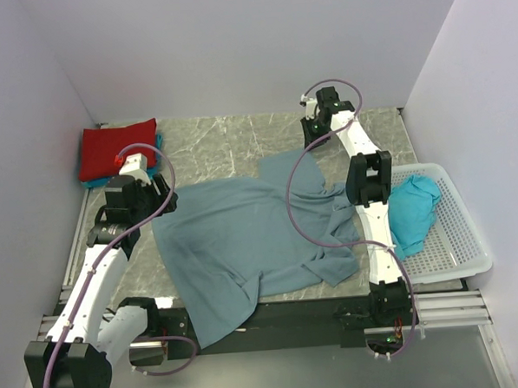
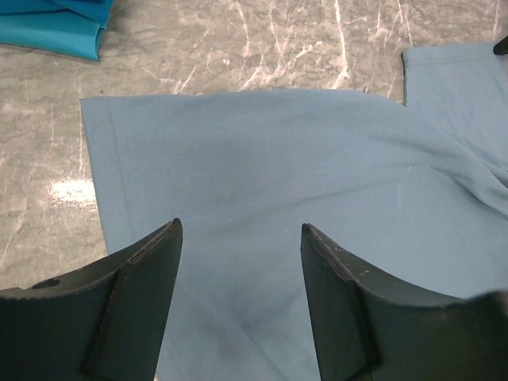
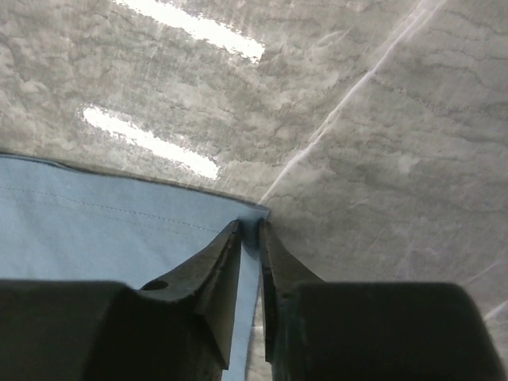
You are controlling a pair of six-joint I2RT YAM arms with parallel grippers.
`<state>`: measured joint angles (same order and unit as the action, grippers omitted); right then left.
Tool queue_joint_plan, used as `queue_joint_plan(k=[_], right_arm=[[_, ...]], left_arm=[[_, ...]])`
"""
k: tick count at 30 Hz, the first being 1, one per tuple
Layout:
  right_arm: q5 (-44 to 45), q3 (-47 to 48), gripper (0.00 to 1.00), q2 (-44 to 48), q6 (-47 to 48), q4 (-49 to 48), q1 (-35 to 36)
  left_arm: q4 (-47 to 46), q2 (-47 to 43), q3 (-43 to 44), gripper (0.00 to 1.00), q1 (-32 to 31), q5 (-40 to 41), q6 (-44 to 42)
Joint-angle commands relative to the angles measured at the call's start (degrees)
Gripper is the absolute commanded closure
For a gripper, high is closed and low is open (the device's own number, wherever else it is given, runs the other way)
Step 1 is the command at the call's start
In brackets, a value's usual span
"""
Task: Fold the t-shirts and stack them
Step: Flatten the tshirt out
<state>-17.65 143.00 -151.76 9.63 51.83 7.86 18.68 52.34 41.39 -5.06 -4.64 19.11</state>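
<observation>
Right gripper: nearest the right wrist camera, its two dark fingers are drawn almost together, with a hemmed corner of the slate-blue t-shirt pinched in the narrow slot between them; bare marble lies beyond the tips.
Right arm: stretched far out over the table, the wrist near the back wall and just beyond the shirt's far edge.
Left gripper: jaws stand wide apart with nothing between them, poised over the shirt's left part; in the wrist view only flat blue cloth shows in the gap.
Left arm: reaches forward along the left side, its wrist just beside the shirt's left edge.
Slate-blue t-shirt, position: spread across the middle of the table, between the two arms, its near part hanging over the table's front edge.
Slate-blue t-shirt, lie: mostly flat on the left, rumpled into folds on the right, close to the right arm.
Red t-shirt: folded, lying in the far left corner of the table, well apart from the blue one.
Teal cloth under the red: a bright turquoise edge shows beneath and beside the red shirt; it looks like folded t-shirt fabric, though how many pieces lie there cannot be told.
Teal t-shirt: crumpled in a heap inside the basket, against its left wall, beside the right arm.
Basket: white perforated plastic, standing at the right side of the table.
</observation>
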Motion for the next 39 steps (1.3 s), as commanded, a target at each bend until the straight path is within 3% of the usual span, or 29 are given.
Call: queue_joint_plan(k=[1,6,10,13,17,20,24,29,39], right_arm=[[-0.4,0.5,0.80,0.2,0.8,1.1,0.6],[0.2,-1.1,1.00,1.2,0.9,-0.4,0.6],[1.4,-2.0,1.00,3.7,1.5,-1.8,0.4],[0.6,-6.4,1.00,8.2,1.6,-4.5,0.1],[-2.4,-9.5,1.00,11.8,1.6,-6.1,-0.2],[-5.9,-7.8,1.00,11.4,0.8,-4.3,-0.2],[-7.3,-7.9,1.00,11.8,0.5,-3.7,0.1],[-8.3,-10.1,1.00,13.3,0.6,-4.1,0.1],[-9.8,-9.9,1.00,13.2,0.1,-4.0,0.2]], left_arm=[[-1.3,0.0,1.6,0.33,0.0,0.6,-0.8],[-2.2,-0.2,1.0,0.33,0.1,1.0,0.0],[-2.9,1.4,0.6,0.33,3.1,2.8,2.1],[-4.1,5.1,0.9,0.35,10.5,-0.7,5.4],[-7.5,12.9,1.7,0.46,21.0,-8.1,8.0],[-7.6,21.9,5.4,0.52,24.1,-9.1,6.9],[-9.6,34.0,10.6,0.54,24.6,-11.3,5.1],[-12.6,40.5,13.8,0.53,23.7,-13.5,3.0],[-8.2,51.7,20.7,0.55,19.5,-10.3,-0.6]])
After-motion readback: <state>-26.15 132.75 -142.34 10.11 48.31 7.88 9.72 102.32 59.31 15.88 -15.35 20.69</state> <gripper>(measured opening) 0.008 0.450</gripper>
